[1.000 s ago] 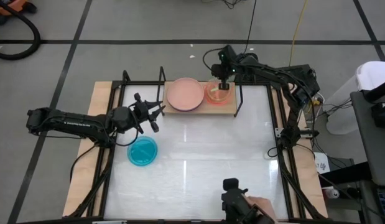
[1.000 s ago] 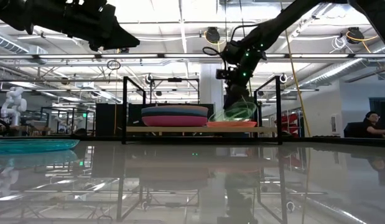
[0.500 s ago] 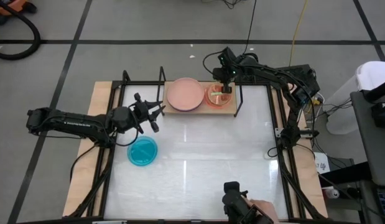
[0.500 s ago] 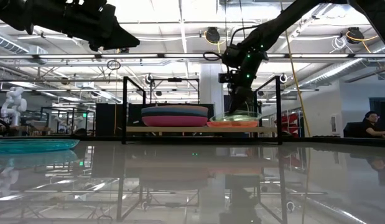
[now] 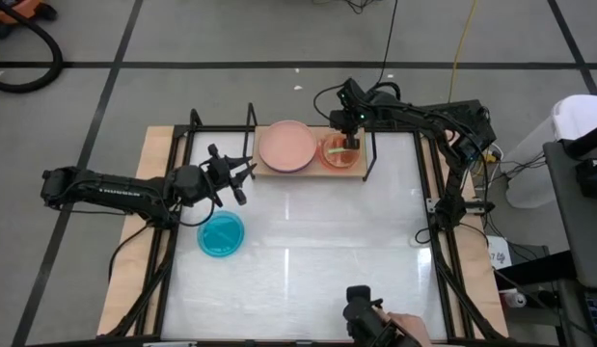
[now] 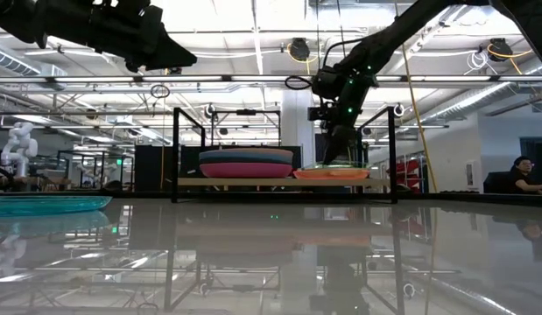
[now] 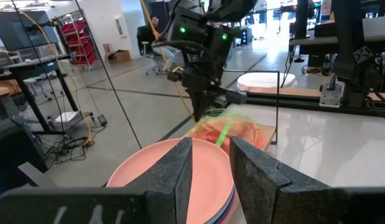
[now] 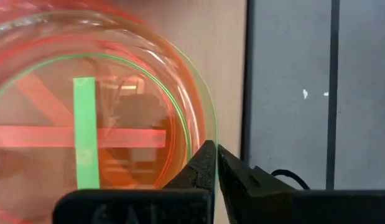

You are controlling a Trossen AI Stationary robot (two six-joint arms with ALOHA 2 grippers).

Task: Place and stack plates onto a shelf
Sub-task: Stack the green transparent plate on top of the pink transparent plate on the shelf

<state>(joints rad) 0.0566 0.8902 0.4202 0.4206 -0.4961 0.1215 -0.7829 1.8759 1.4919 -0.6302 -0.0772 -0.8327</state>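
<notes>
My right gripper [image 5: 348, 135] is shut on the translucent lime green plate [image 5: 339, 151], which lies on the orange plate [image 6: 327, 174] at the right end of the shelf [image 5: 312, 172]. A stack of larger plates with the salmon-pink one [image 5: 286, 145] on top sits on the shelf's left half. The translucent teal plate [image 5: 221, 234] lies flat on the table in front of my left arm. My left gripper [image 5: 238, 178] hovers open and holds nothing, just left of the shelf, pointing at the stack [image 7: 180, 174]. My right gripper pinches the lime green plate's rim [image 8: 208, 127] on its far side between the two fingers. The fingers come from above, pointing down. The plate lies about flat on the orange plate [image 8: 148, 155] beneath it.
Black wire uprights [image 5: 371, 154] stand at the shelf's ends, one close beside my right gripper. Open white tabletop [image 5: 317, 231] lies in front of the shelf. A person's hand with a black device [image 5: 370, 323] shows at the table's near edge.
My right gripper has gone down a little over the shelf's right end, still shut. The lime green plate, tilted with its far side raised a second ago, has come down flat onto the orange plate.
</notes>
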